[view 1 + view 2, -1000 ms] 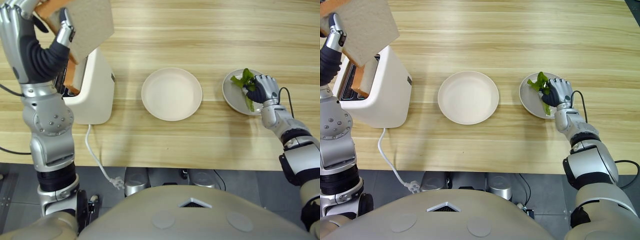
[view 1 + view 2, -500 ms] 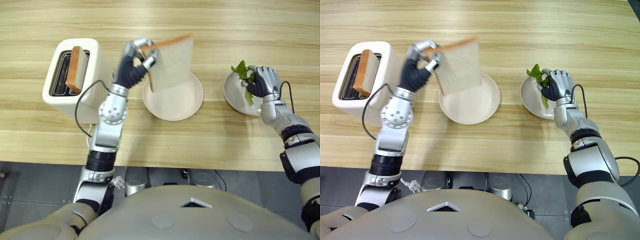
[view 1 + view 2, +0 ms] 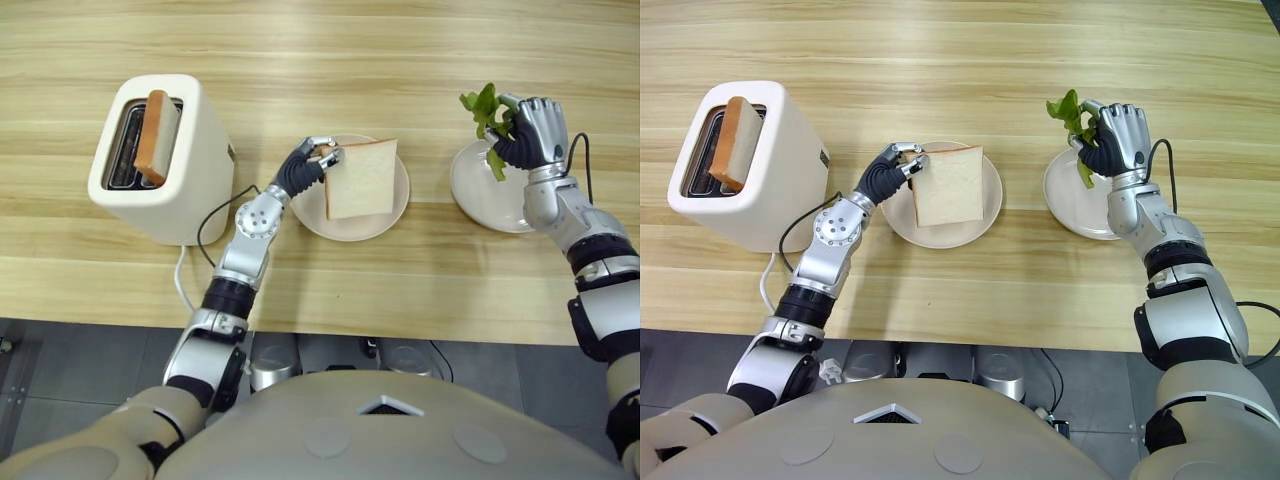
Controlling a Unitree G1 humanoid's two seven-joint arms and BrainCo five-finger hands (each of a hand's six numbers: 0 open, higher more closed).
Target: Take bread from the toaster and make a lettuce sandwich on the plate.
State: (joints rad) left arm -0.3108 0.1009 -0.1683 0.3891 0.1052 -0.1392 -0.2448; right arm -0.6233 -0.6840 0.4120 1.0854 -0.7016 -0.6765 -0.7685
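A slice of bread lies on the cream plate at the table's middle, and my left hand is still shut on its left edge. The white toaster stands to the left with a second slice sticking up from its slot. My right hand is shut on a green lettuce leaf, held lifted above the small grey dish on the right.
The toaster's white cord runs off the table's front edge. Bare wooden tabletop stretches behind the plate and dish.
My left hand brought the bread from above the toaster across and down onto the plate. My right hand closed on the lettuce and lifted it off the grey dish.
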